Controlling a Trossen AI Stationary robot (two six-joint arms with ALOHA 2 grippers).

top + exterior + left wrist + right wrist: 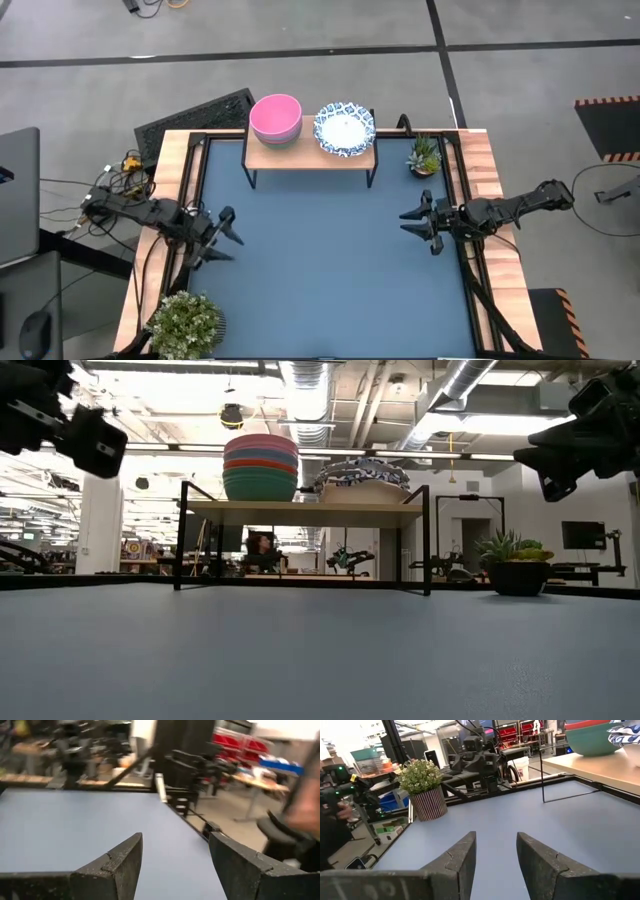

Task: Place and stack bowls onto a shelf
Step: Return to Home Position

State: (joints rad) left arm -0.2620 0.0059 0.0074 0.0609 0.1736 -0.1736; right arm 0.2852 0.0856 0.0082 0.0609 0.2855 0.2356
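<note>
Shelf [310,155] is standing at the far edge of the desk [478,160], its legs on the blue mat [330,290]. Stack of plain bowls [275,118] is sitting on its left part; in the low view the order is reading pink on top, then light blue, red, green at the bottom. White bowls with blue-patterned rims [344,128] are sitting just beside the stack, on the shelf's right part. Small potted succulent [424,156] is standing just right of the shelf. Bushy plant in a striped pot [186,322] is occupying the near left corner. Left arm [150,212] is hanging over the mat's left edge, left jaws released, gripping nothing. Right arm [500,212] is hanging over the right edge, right jaws likewise released and empty. Both are sitting well apart from the shelf
</note>
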